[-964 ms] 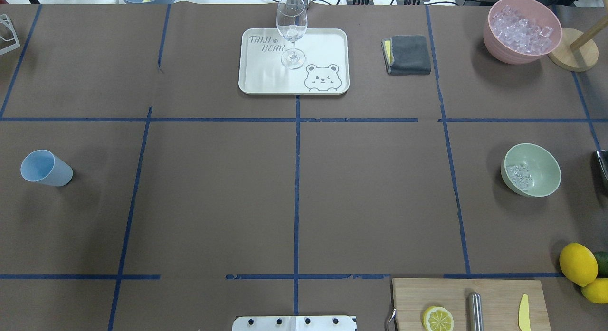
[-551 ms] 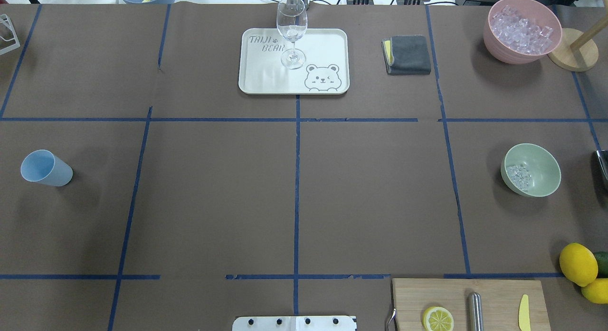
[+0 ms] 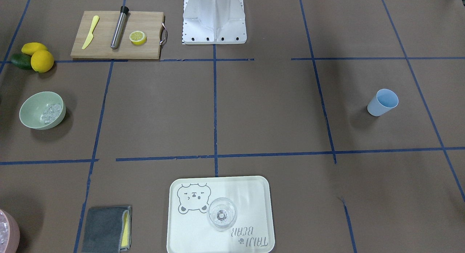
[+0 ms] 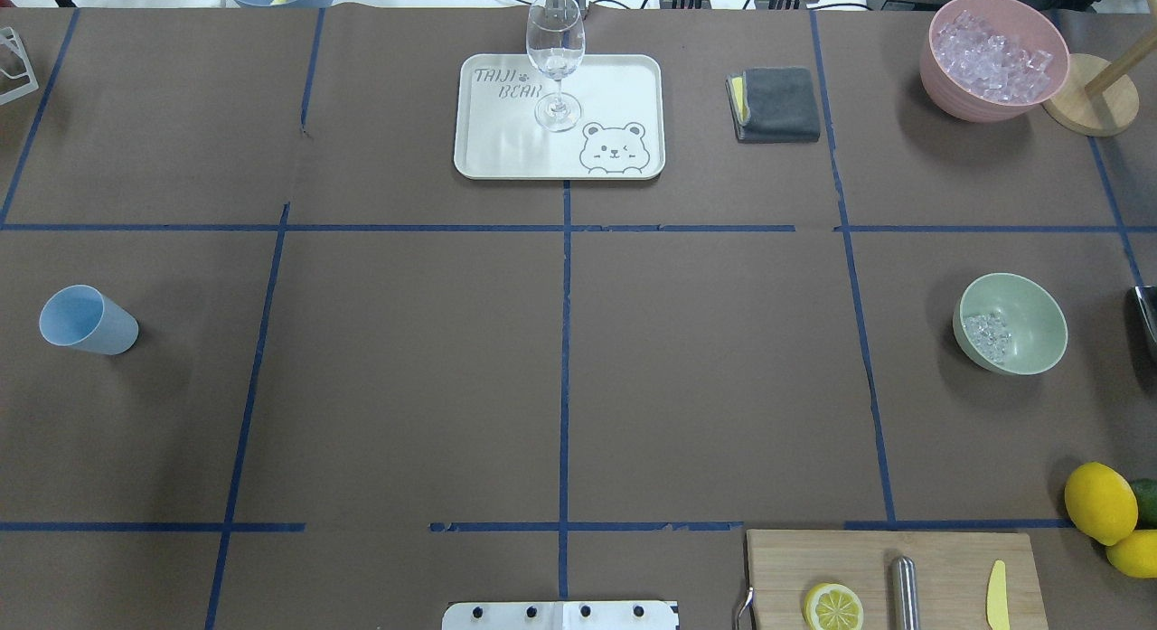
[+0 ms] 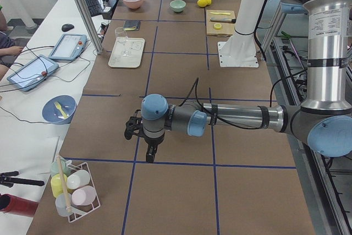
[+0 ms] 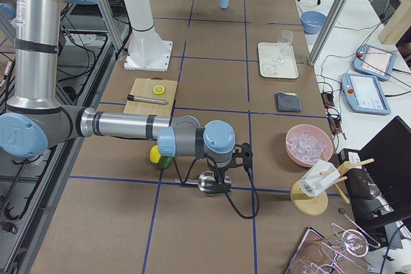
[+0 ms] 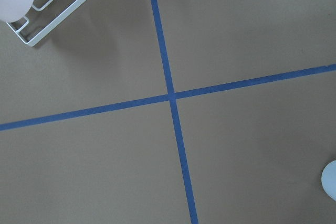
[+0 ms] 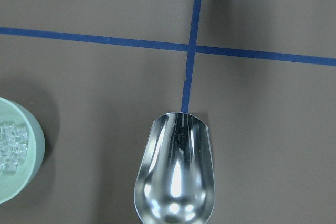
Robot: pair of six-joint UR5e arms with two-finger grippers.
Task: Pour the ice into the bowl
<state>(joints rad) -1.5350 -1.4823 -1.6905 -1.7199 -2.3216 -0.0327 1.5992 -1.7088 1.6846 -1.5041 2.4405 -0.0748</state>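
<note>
Mint-green bowl (image 4: 1030, 345) on the right holds the ice (image 4: 987, 334), so the pour looks done, the empty steel scoop (image 8: 176, 171) lying on the table beside it; neither the right claw (image 6: 225, 178) nor left claw (image 5: 149, 155) pinches, both are open.

Matt brown paper (image 4: 407, 368) covers the table, crossed by smooth blue tape (image 4: 565, 359). The bowl (image 4: 1039, 327) is smooth mint-green plastic with a soft sheen. The ice (image 4: 987, 333) in it is clear and glassy. The scoop (image 8: 176, 177) is polished metal, mirror-bright. The cup (image 4: 88, 320) is matt pale-blue plastic. A clear, glossy glass (image 4: 555, 61) stands on a smooth cream plastic tray (image 4: 506, 142). The folded cloth (image 4: 779, 104) is soft grey fabric. The board (image 4: 949, 558) is pale matt wood and carries a brushed metal tube (image 4: 904, 594).
</note>
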